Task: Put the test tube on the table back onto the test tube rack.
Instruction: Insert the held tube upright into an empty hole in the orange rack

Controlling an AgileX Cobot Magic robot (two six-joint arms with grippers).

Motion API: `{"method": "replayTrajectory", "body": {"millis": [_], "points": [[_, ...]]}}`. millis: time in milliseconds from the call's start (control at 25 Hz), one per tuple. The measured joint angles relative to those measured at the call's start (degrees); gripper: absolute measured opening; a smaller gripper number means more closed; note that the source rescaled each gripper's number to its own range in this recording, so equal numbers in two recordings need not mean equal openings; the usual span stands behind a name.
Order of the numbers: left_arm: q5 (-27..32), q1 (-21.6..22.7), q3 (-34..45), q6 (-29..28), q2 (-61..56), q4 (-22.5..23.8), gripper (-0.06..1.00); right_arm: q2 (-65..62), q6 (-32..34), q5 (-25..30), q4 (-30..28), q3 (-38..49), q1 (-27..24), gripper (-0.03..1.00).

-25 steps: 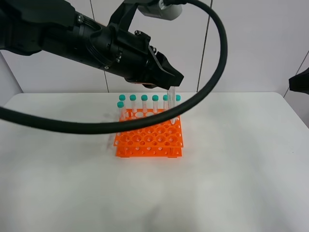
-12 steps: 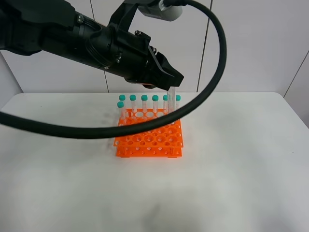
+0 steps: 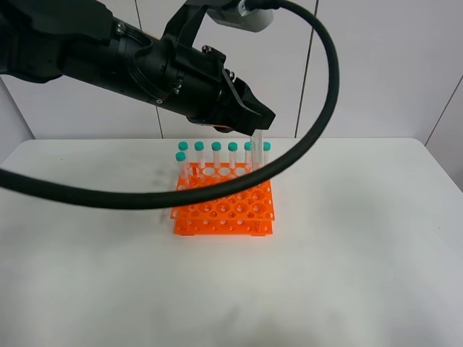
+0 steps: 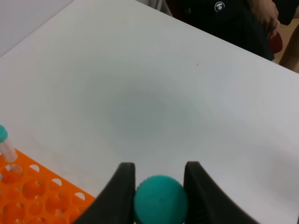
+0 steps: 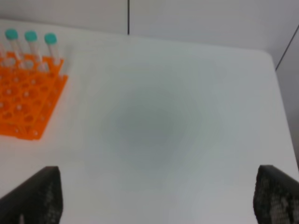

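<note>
1. Tube [image 3: 255, 153] upright, clamped at its teal cap [image 4: 161, 201] by left gripper [image 4: 160, 184], at rack [image 3: 224, 206] far-right corner; tip hidden behind cable [image 3: 318, 108]
2. Right gripper [image 5: 156, 191] spread wide, holding nothing, above table [image 3: 354, 246]

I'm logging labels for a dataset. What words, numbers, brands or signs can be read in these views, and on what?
No words or numbers can be read in any view.
Small white round emblem on dark clothing, left wrist view: a sign only, no legible letters.
test tube and test tube rack: any markings are too small or blurred to read.
</note>
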Motion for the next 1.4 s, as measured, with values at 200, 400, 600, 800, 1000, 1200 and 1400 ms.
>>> {"method": "replayTrajectory", "body": {"millis": [200,400,600,800,1000,1200,1400], "points": [[0.0,0.0,0.0,0.24,0.0,0.0,0.0,-4.98,2.29,0.78,0.0,6.02,0.0,0.86],[0.0,0.0,0.0,0.24,0.0,0.0,0.0,-10.23,3.97,0.1,0.0,8.89,0.0,0.86],[0.0,0.0,0.0,0.29,0.0,0.0,0.0,-15.19,4.5,-0.93,0.0,11.35,0.0,0.86],[0.0,0.0,0.0,0.29,0.0,0.0,0.0,-17.48,5.43,-1.54,0.0,14.18,0.0,0.86],[0.0,0.0,0.0,0.29,0.0,0.0,0.0,-18.31,5.43,-1.52,0.0,16.11,0.0,0.86],[0.0,0.0,0.0,0.4,0.0,0.0,0.0,-18.71,5.43,-1.72,0.0,16.74,0.0,0.86],[0.01,0.0,0.0,0.4,0.0,0.0,0.0,-18.71,5.45,-1.78,0.12,17.29,0.0,0.86]]}}
